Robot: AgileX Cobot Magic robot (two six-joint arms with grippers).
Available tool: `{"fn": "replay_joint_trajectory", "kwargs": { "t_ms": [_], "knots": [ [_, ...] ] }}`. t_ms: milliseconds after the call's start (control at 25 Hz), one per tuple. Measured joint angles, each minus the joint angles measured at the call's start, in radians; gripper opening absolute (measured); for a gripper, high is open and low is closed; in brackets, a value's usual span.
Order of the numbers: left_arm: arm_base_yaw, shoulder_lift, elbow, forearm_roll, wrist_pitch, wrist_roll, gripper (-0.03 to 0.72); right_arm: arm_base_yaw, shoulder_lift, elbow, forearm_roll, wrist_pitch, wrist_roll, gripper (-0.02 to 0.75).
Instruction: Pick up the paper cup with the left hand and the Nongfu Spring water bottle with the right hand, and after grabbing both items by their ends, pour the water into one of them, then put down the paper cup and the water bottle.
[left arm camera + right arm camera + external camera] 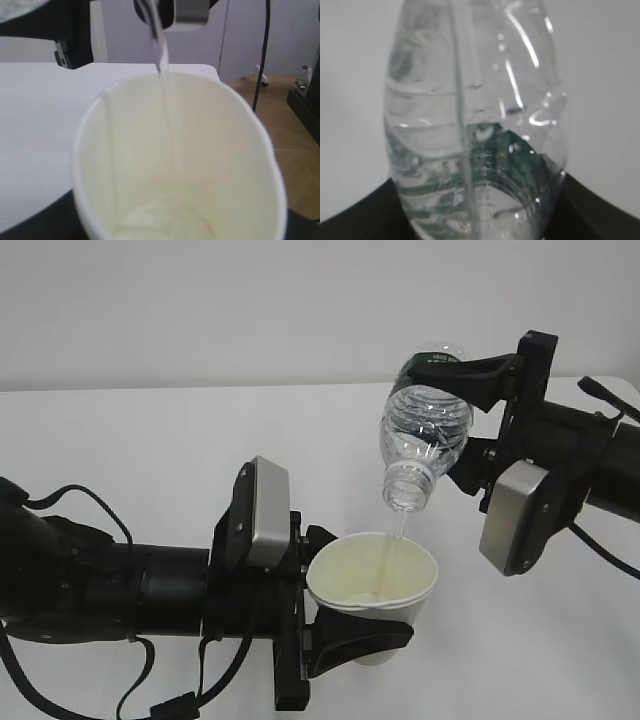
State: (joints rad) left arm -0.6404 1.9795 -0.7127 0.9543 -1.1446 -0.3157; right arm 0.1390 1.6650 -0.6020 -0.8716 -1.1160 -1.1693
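Paper cup (372,585): cream-white, tilted toward the camera, clamped around its middle by the fingers of the left hand (345,640), above the white desk (150,450).
Nongfu Spring water bottle (422,435): clear, ribbed, green label, upended with its mouth just over the cup rim; the right hand (462,375) grips its base end, fingers clamped on it.
Water (392,555): thin stream falling into the cup; a shallow pool seemingly at the bottom, the close view being blurred.
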Motion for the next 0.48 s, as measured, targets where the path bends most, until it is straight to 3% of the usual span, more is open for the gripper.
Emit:
{"fn": "replay_joint_trajectory", "kwargs": {
  "t_ms": [480],
  "knots": [
    [0.000,0.000,0.000,0.000,0.000,0.000,0.414,0.000,0.000,0.000,0.000,0.000,0.000,0.473]
  ]
}}
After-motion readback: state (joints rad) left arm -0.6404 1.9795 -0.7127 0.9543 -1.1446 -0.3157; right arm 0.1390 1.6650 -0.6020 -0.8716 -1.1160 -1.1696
